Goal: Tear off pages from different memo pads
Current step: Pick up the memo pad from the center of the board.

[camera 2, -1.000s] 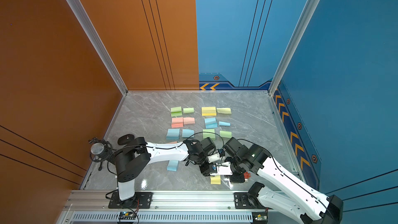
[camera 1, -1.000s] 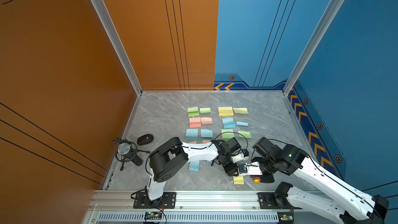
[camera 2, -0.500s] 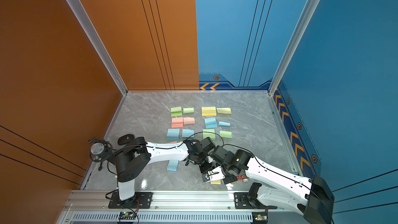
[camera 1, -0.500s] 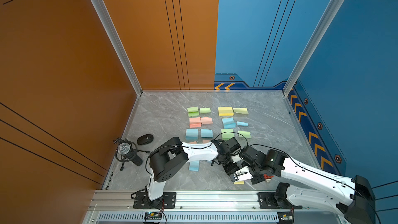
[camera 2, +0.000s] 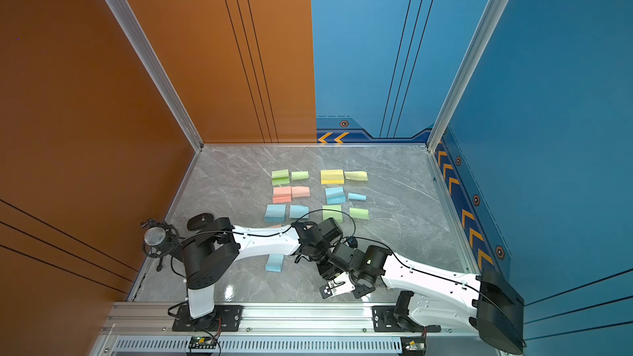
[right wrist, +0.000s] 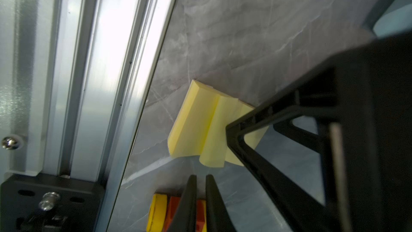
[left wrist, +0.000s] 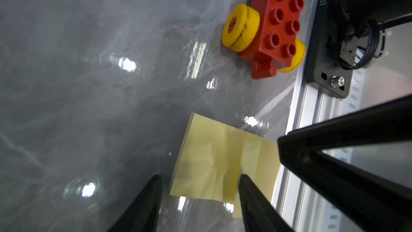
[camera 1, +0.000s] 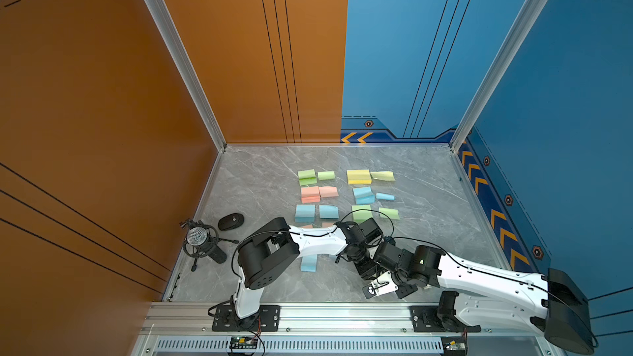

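Observation:
A yellow memo pad [left wrist: 214, 159] lies by the table's front edge, its top page [right wrist: 214, 139] curled up. My left gripper [left wrist: 199, 181] is open over it: one finger [right wrist: 256, 135] presses on the pad, the other stands on the table beside it. My right gripper [right wrist: 200, 178] is a little short of the curled page, its jaws parted by a narrow slit with nothing between. In both top views the arms hide this pad. Farther back lie several memo pads, such as green [camera 1: 306, 176] and yellow [camera 1: 358, 176], each with a loose page [camera 1: 382, 176] beside it.
A red toy brick car [left wrist: 274, 25] with yellow wheels sits under my right gripper, close to the aluminium front rail [camera 1: 342, 309]. A blue page [camera 1: 308, 264] lies beside the left arm. A microphone [camera 1: 202, 243] and a black oval object stand near the left wall.
The right arm has dropped low and swung left along the front edge toward the yellow pad. Its jaws have parted slightly. The left arm has not moved.

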You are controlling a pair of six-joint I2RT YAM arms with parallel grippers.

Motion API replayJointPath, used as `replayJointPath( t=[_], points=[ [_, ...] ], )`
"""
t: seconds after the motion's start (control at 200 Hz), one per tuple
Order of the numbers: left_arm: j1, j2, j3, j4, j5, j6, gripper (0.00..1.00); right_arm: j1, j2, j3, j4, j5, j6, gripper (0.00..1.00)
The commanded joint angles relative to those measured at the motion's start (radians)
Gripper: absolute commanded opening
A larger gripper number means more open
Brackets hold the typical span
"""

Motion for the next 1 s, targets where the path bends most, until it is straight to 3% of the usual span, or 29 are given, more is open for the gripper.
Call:
replayJointPath(
  t=[0.0, 0.33, 0.621, 0.996],
  points=[
    [0.010, 0.015, 0.011, -0.027, 0.037, -0.008, 0.59, 0.013, 0.011, -0.021, 0.032, 0.044, 0.021, 0.17],
    [0.012, 0.003, 0.009, -0.026, 0.055, -0.011, 0.59, 0.038, 0.036, -0.037, 0.108, 0.096, 0.099, 0.24],
    [0.013, -0.017, 0.004, -0.026, 0.053, -0.014, 0.59, 0.057, 0.084, -0.029, 0.109, 0.090, 0.124, 0.37],
    [0.060, -0.098, -0.029, -0.026, 0.096, -0.039, 0.65, 0.057, 0.069, -0.058, 0.138, 0.137, 0.144, 0.38]
  ],
)
